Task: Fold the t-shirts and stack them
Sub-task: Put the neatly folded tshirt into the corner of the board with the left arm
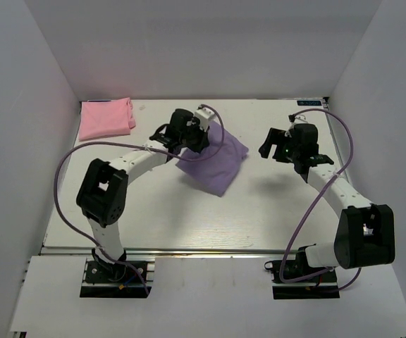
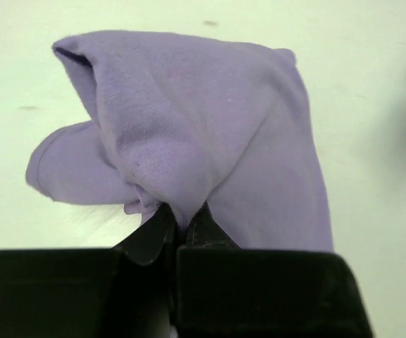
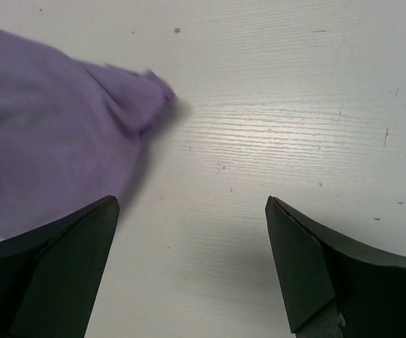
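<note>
The left hand (image 2: pixel 185 224) pinches a bunched fold of the soft lavender-purple cloth t-shirt (image 1: pixel 216 160), seemingly partly lifted off the white bench (image 1: pixel 189 218). The right hand (image 3: pixel 192 204) gapes wide just right of it, holding nothing. The folded pink cloth t-shirt (image 1: pixel 106 118) lies far left.

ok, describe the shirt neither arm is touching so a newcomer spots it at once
Take the white table and look to its far left corner, against the left wall. The pink t-shirt lies there, folded flat. It is the only pink thing, and no claw touches it, whereas the lavender t-shirt mid-table is pinched in the left claw.
</note>
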`<move>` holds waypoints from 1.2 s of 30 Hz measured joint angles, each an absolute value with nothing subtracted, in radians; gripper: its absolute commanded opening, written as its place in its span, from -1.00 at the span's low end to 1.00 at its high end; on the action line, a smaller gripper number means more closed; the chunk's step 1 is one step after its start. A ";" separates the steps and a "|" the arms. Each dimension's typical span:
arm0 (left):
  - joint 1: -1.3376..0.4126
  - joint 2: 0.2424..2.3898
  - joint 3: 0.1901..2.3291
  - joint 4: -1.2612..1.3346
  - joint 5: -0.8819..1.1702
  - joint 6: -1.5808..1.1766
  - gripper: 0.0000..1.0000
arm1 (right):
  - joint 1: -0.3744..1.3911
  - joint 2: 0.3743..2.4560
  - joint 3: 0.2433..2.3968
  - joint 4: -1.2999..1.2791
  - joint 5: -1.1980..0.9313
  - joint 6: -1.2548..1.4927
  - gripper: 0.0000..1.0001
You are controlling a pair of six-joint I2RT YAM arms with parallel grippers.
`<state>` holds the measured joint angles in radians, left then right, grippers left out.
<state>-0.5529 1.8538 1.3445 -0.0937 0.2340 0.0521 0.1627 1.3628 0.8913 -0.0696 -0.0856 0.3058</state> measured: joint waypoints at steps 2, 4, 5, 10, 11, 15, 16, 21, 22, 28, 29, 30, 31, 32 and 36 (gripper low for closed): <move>-0.519 1.842 1.388 -0.141 0.191 0.086 -1.00 | 0.163 1.360 0.891 -0.068 -0.077 0.306 0.81; -0.477 1.842 1.427 -0.177 0.154 0.128 -1.00 | 0.161 1.357 0.891 -0.068 -0.073 0.306 0.81; -0.451 1.842 1.442 -0.193 0.133 0.147 -1.00 | 0.161 1.355 0.891 -0.068 -0.071 0.306 0.81; -0.340 1.842 1.486 -0.253 0.078 0.250 -1.00 | 0.158 1.352 0.891 -0.069 -0.058 0.306 0.81; -0.318 1.842 1.490 -0.255 0.070 0.276 -1.00 | 0.158 1.352 0.891 -0.068 -0.055 0.306 0.81; -0.229 1.857 1.545 -0.282 0.052 0.366 -1.00 | 0.158 1.352 0.891 -0.070 -0.051 0.306 0.81; -0.211 1.872 1.575 -0.291 0.051 0.380 -1.00 | 0.158 1.352 0.891 -0.071 -0.051 0.306 0.81; -0.115 2.001 1.805 -0.318 0.068 0.455 -1.00 | 0.158 1.352 0.894 -0.078 -0.047 0.305 0.81; -0.099 2.030 1.848 -0.319 0.074 0.467 -1.00 | 0.158 1.352 0.896 -0.081 -0.046 0.304 0.81; -0.002 2.202 2.122 -0.380 0.118 0.517 -1.00 | 0.158 1.357 0.934 -0.105 -0.031 0.305 0.81; 0.009 2.218 2.146 -0.387 0.128 0.520 -1.00 | 0.158 1.361 0.942 -0.108 -0.029 0.305 0.81; 0.022 2.234 2.171 -0.389 0.139 0.522 -1.00 | 0.158 1.369 0.955 -0.112 -0.029 0.305 0.81; 0.034 2.248 2.191 -0.390 0.149 0.525 -1.00 | 0.158 1.378 0.968 -0.114 -0.028 0.306 0.81; 0.046 2.260 2.211 -0.391 0.159 0.525 -1.00 | 0.158 1.387 0.980 -0.118 -0.028 0.306 0.81; 0.084 2.282 2.232 -0.387 0.191 0.514 -1.00 | 0.158 1.419 1.009 -0.122 -0.029 0.308 0.81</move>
<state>0.0845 2.2822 2.2322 -0.3874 0.1909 0.5144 0.1581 1.4189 1.0092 -0.1223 -0.0292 0.3080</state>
